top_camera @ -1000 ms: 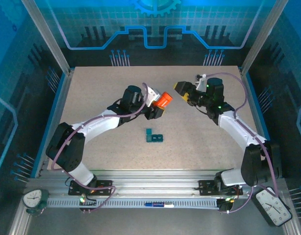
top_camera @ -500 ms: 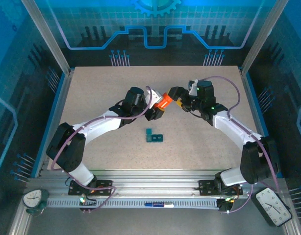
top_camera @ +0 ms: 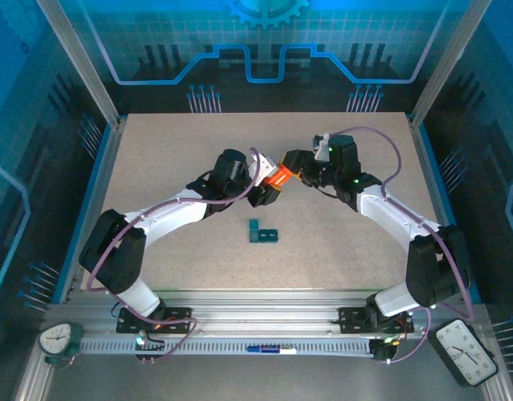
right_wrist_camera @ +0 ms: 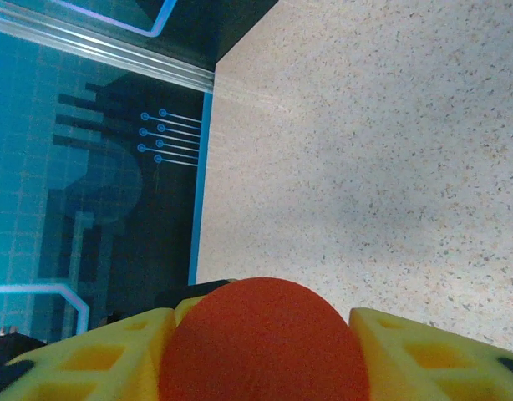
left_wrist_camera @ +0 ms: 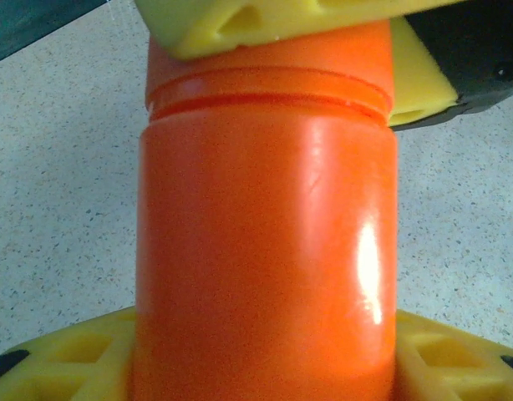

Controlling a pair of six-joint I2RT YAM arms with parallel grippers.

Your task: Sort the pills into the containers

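An orange bottle (top_camera: pixel 278 175) hangs tilted above the middle of the table, held between both arms. My left gripper (top_camera: pixel 266 189) is shut on its body; in the left wrist view the bottle (left_wrist_camera: pixel 265 234) fills the frame with my yellow fingers (left_wrist_camera: pixel 64 359) at its base. My right gripper (top_camera: pixel 295 166) is shut on the bottle's cap (right_wrist_camera: pixel 261 342), yellow pads (right_wrist_camera: pixel 424 351) pressed on both sides. The dark-teal containers (top_camera: pixel 261 234) lie on the table in front of the bottle, apart from both grippers. The pills are hidden.
The speckled table (top_camera: pixel 173 150) is ringed by aluminium frame posts and blue panels. Both arms reach inward from the near corners. The table's far edge (right_wrist_camera: pixel 208 159) shows in the right wrist view.
My right gripper moved left to the bottle's cap and closed on it. The left gripper kept hold of the bottle and barely shifted.
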